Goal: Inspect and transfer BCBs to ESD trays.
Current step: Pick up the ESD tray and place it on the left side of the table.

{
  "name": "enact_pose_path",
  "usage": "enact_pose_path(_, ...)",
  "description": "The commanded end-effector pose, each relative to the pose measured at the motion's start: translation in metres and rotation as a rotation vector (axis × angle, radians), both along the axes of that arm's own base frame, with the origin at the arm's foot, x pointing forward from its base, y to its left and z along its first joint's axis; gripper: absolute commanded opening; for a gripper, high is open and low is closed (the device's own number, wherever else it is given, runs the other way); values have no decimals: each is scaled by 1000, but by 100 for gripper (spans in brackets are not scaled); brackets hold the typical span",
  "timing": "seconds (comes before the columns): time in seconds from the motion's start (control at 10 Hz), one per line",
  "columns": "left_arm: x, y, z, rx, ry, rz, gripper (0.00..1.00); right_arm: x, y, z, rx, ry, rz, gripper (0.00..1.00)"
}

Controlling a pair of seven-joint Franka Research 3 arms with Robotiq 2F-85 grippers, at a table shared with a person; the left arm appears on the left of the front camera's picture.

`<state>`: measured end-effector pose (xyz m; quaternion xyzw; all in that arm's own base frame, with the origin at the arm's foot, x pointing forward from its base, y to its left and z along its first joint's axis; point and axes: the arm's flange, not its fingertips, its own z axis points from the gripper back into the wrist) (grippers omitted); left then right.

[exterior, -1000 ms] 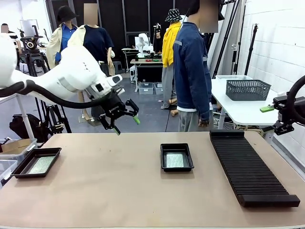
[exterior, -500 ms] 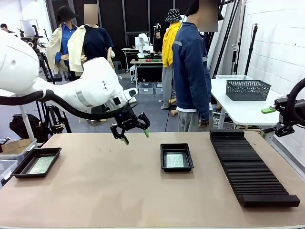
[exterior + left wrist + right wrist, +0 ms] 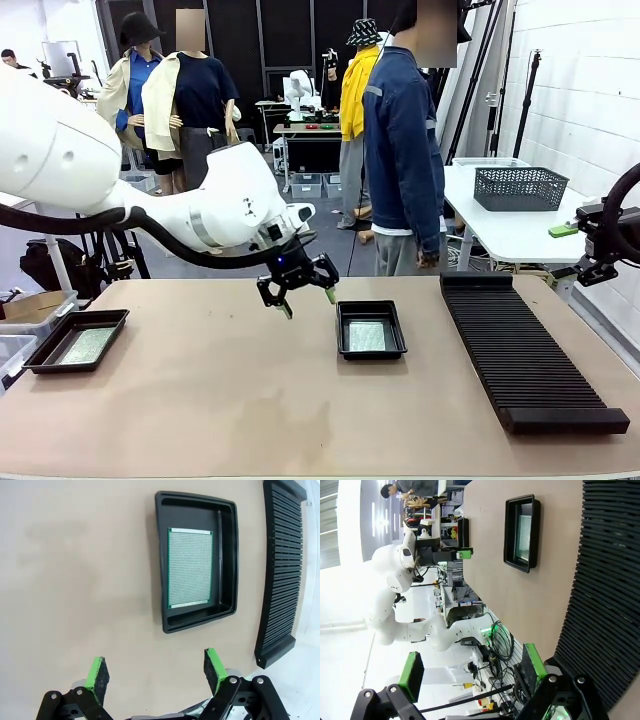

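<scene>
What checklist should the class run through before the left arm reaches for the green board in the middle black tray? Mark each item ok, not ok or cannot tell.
1. Left gripper open and holding nothing: ok.
2. Thin green rectangular circuit board lying flat in the shallow black plastic middle tray: ok.
3. Left gripper directly over that board: not ok, it is beside the tray.
4. Person's hands clear of the tray: ok.
5. Right gripper open, holding nothing: ok.
6. Board free of defects: cannot tell.
</scene>
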<state>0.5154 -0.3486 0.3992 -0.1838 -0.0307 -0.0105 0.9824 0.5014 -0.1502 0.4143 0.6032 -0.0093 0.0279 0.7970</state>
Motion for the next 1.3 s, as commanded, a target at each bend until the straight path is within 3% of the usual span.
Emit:
enact_pose_path(0.0, 13, -18, -3, 15, -10, 1, 100, -3, 2, 1, -3, -2, -2, 100)
enact_pose_path(0.5, 41, -42, -32, 18, -3, 13, 100, -3, 2, 1, -3, -2, -2, 100)
enact_pose_path(0.9, 59, -49, -57, -13, -85, -1, 100, -3, 2, 1, -3, -2, -2, 100)
enact_pose_path(1.2, 70, -50, -77, 3, -64, 20, 100, -3, 2, 1, -3, -2, -2, 100)
